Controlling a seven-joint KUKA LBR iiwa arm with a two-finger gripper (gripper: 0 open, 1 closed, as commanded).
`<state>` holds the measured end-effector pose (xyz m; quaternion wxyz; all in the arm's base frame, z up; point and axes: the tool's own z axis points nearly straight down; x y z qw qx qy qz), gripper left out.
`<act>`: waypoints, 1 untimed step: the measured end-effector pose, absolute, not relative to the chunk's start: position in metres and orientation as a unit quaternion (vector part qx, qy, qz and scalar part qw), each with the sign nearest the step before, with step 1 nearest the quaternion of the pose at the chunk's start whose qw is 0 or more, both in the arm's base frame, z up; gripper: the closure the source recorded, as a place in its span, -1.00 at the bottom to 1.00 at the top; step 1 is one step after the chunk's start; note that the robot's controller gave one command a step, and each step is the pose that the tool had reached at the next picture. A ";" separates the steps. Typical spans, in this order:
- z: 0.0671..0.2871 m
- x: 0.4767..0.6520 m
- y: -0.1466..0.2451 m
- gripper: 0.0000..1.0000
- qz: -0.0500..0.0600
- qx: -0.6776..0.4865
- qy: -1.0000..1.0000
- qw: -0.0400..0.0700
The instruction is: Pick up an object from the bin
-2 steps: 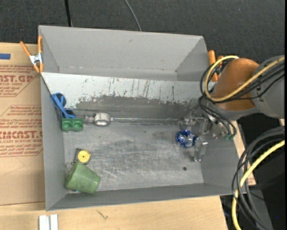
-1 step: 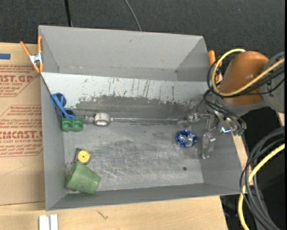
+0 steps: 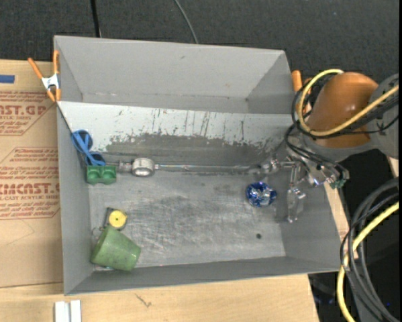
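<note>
Grey metal bin (image 3: 167,72), 6 loose objs in all, 1 of each kind, none heaped.

Right side: gripper (image 3: 293,196) is low in the bin, nr the right wall, hanging under the arm's orange cover (image 3: 341,106) w/ yellow and black cables looped round it. Can't tell how far open the gripper is; nothing visibly in its hold.

Just beside it, to its left in the camera view: 1 small blue-and-white crumpled thing (image 3: 260,194), shiny, roundish, lying on the bin floor. It's the obj nearest the gripper, close by; whether they touch I can't tell.

Left side, well apart from the gripper:
- 1 blue strap loop (image 3: 83,144), against the left wall, upper part of the floor.
- 1 small green block (image 3: 101,174), two-lobed, at the strap's lower end, touching or nearly so.
- 1 silver round cap (image 3: 142,168), just right of the green block; a thin grey line runs from it toward the right, rod or scratch, can't tell which.
- 1 yellow disc (image 3: 116,219), small, lower left.
- 1 green cup (image 3: 115,250), on its side in the lower-left corner, just below the yellow disc.

Middle of the floor is scuffed bare metal.
</note>
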<state>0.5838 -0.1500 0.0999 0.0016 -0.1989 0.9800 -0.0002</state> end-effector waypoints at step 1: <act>0.073 0.587 -0.138 -1.00 0.008 -0.287 0.958 0.004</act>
